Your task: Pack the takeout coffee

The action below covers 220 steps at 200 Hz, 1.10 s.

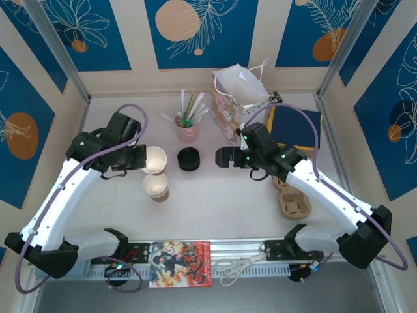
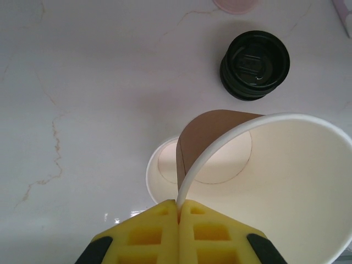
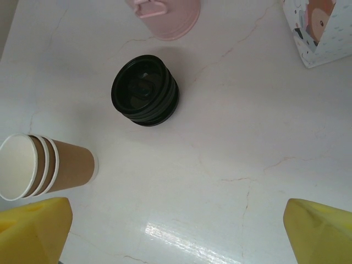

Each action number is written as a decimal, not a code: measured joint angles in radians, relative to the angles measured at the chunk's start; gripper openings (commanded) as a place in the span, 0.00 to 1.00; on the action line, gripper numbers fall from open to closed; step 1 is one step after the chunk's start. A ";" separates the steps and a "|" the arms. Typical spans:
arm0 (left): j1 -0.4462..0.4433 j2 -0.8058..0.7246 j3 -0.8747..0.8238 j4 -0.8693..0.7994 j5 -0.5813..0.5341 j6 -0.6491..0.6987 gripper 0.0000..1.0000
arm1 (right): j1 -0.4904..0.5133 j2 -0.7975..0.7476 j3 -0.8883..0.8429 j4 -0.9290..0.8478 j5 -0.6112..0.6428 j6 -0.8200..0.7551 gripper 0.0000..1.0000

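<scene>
At the near edge of the worktop [image 1: 215,215] lie a colourful booklet [image 1: 180,263] and a pair of scissors [image 1: 234,266]. Further in, left of centre, a stack of paper cups [image 1: 156,188] stands upright, three white rims nested in the right wrist view. Just beyond it is the takeout coffee cup [image 2: 297,176], kraft-brown outside and cream inside. The left claw [image 2: 179,208] is clenched on it, the yellow fingers [image 2: 148,236] pinching its white rim. The cup is tilted, and in the left wrist view its brown wall overlaps the mouth of the stack below.

To the right of the held cup sits a stack of black lids [image 1: 189,159]. On their other side the right claw [image 1: 221,157] is released, its jaws spread wide and grasping nothing. A brown cup carrier [image 1: 293,202] rests near the right arm. Further back stand a pink cup of straws [image 1: 187,130] and, to its right, a patterned gift bag [image 1: 238,104].
</scene>
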 measured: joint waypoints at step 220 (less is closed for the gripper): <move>-0.425 0.480 -0.105 0.444 0.106 -0.132 0.00 | -0.151 -0.263 -0.136 -0.112 0.018 0.019 0.99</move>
